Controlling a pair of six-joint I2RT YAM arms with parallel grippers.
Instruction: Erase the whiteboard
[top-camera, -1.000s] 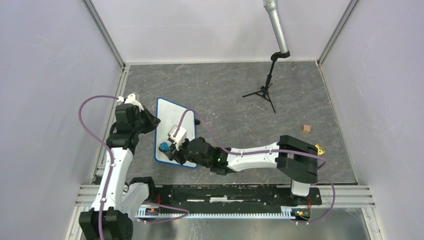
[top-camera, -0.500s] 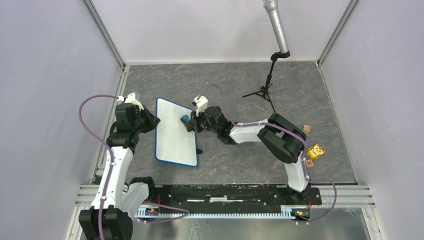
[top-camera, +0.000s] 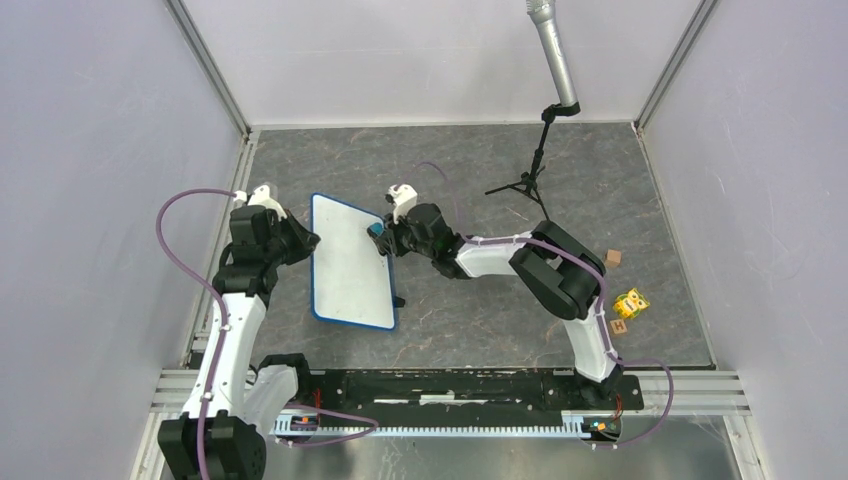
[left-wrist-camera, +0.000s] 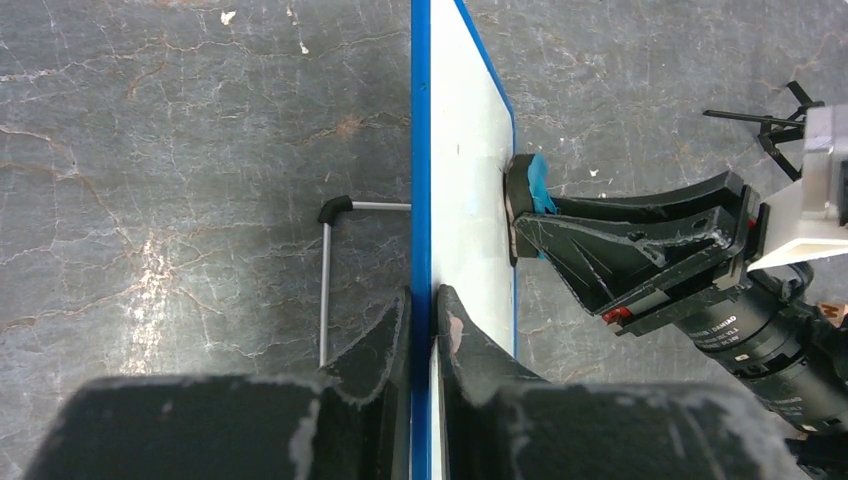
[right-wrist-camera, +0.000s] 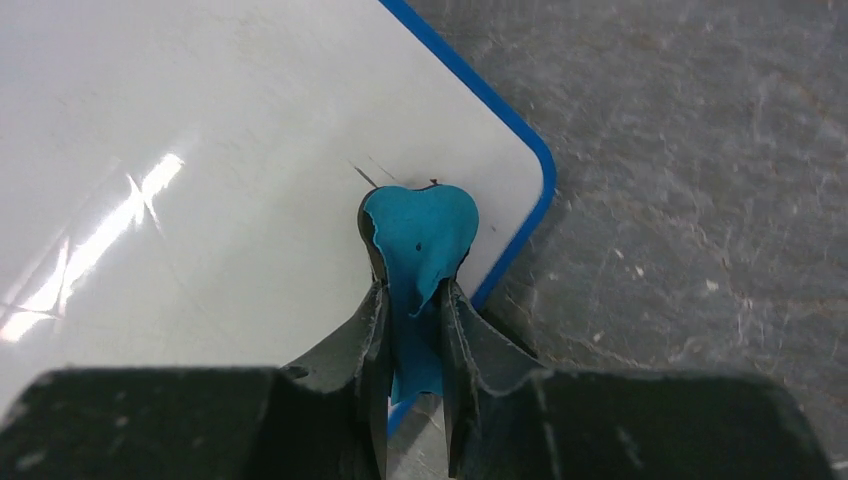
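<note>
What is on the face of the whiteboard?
A blue eraser, gripped by the right pincer, presses near one corner. The rest of the whiteboard looks almost clean; the patch beneath the eraser is hidden.

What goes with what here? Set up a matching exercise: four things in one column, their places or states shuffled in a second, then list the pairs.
Things
1. whiteboard
2. eraser
3. left end effector
4. mic stand

Places or states
A. far side of the table, near the back wall
B. shut on the whiteboard's blue rim
C. pinched in the right end effector, against a whiteboard corner
D. white face, blue rim

Pairs: 1-D, 2-C, 3-B, 4-A
</note>
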